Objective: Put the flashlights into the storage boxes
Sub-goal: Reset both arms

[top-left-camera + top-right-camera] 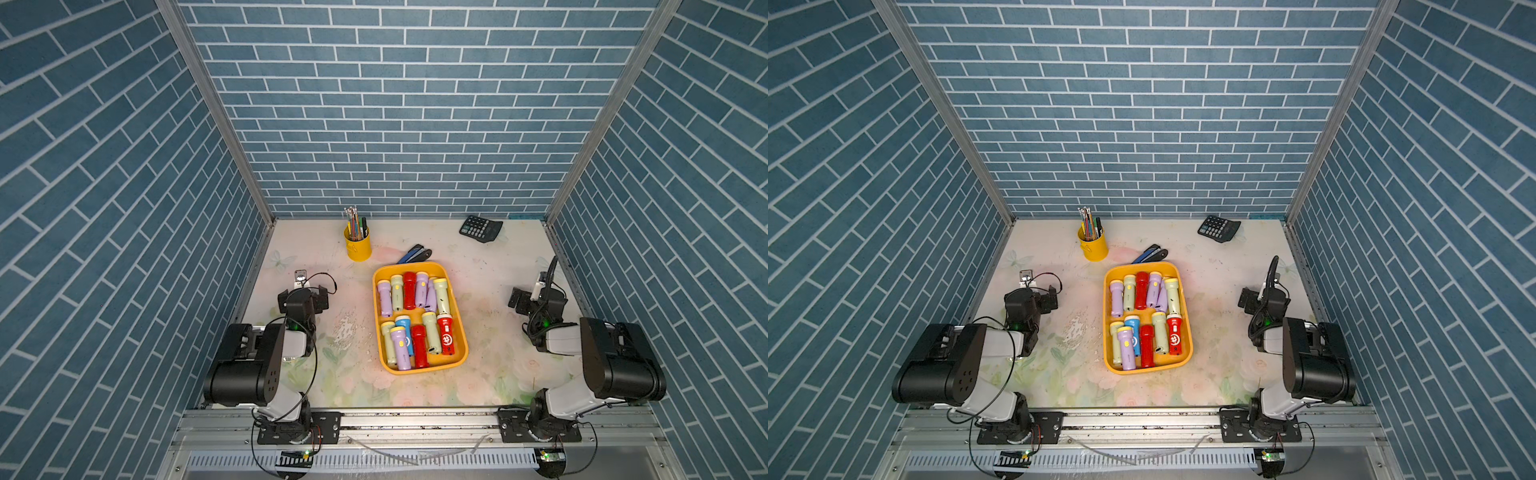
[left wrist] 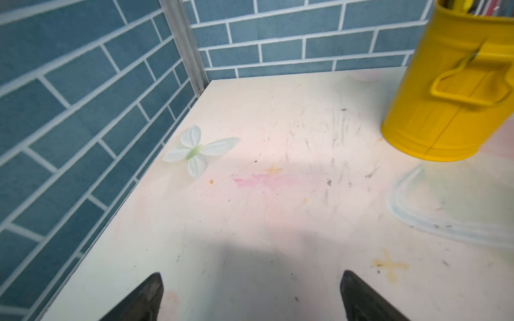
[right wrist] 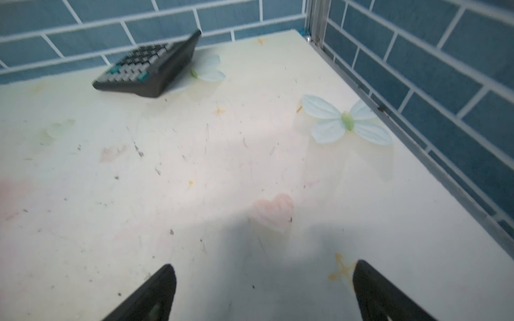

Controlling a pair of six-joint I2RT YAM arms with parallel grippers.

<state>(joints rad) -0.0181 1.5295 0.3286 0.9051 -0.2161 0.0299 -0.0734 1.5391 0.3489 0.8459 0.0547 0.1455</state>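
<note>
The yellow storage box (image 1: 428,368) (image 1: 1148,370) lies mid-table in both top views. Several flashlights lie inside it in two rows: lilac, pale green, red (image 1: 409,291) (image 1: 1141,291) and one blue (image 1: 405,334). I see no flashlight on the table outside the box. My left gripper (image 1: 302,291) (image 2: 251,280) hangs low over bare table left of the box, open and holding nothing. My right gripper (image 1: 536,297) (image 3: 264,272) is over bare table right of the box, also open and holding nothing.
A yellow pen cup (image 1: 358,245) (image 2: 445,97) stands at the back, left of centre. A blue-and-black stapler (image 1: 415,253) lies just behind the box. A black calculator (image 1: 481,227) (image 3: 147,69) sits at the back right. Blue brick walls close three sides.
</note>
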